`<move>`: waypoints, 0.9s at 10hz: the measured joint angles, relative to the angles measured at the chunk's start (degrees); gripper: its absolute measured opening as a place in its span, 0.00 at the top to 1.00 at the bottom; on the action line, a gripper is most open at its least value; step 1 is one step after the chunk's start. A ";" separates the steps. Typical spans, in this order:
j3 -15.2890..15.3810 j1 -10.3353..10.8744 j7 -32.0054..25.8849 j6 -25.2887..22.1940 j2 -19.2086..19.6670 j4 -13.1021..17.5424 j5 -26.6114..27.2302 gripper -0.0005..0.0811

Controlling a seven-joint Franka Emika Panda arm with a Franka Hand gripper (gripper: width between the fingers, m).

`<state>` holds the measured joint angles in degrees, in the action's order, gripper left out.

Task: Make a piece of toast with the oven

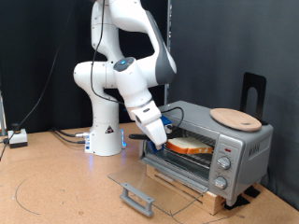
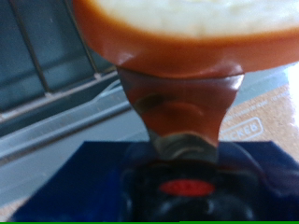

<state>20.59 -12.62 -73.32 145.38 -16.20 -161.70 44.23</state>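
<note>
The silver oven (image 1: 241,147) stands at the exterior view's right with its glass door (image 1: 154,185) dropped open. My gripper (image 1: 163,141) is at the oven's mouth, shut on the black handle of a spatula. The slice sits half inside the opening, about level with the wire rack. In the wrist view the toast (image 2: 187,28), pale with an orange-brown crust, fills the area just past the spatula's shiny blade (image 2: 182,107). The wire rack (image 2: 47,65) shows beside it. Both blue fingers show, one on each side of the handle.
A round wooden plate (image 1: 235,118) lies on top of the oven. Two knobs (image 1: 222,164) are on its front panel. A black stand (image 1: 254,93) rises behind the oven. The robot base (image 1: 105,131) and cables (image 1: 65,136) are at the left of the wooden table.
</note>
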 joint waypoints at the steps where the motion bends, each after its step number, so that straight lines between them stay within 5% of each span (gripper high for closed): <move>1: 1.29 -0.05 1.12 2.10 0.00 -0.15 -1.87 0.50; 5: 0.79 -1.22 -2.19 3.42 -1.07 -0.26 -5.17 0.50; 9: -3.36 -6.96 -6.82 0.23 -1.67 -0.12 -11.42 0.50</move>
<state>17.23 -19.58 -80.14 145.61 -17.87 -161.81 32.81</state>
